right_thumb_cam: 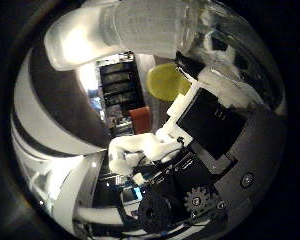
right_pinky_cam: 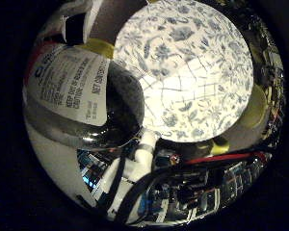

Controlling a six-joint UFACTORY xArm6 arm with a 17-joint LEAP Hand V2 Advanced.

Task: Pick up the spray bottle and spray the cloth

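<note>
Hand (right_thumb_cam: 200, 145): white moulded finger links, black block housings, a small grey gear and grey screw-fastened plates.

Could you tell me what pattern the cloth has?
Dark grid check on white cloth, best in the little finger side view.

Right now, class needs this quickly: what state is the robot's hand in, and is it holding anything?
Right hand: shut on the spray bottle, its fingers curled round it, close against the palm, above the checked cloth.
</note>
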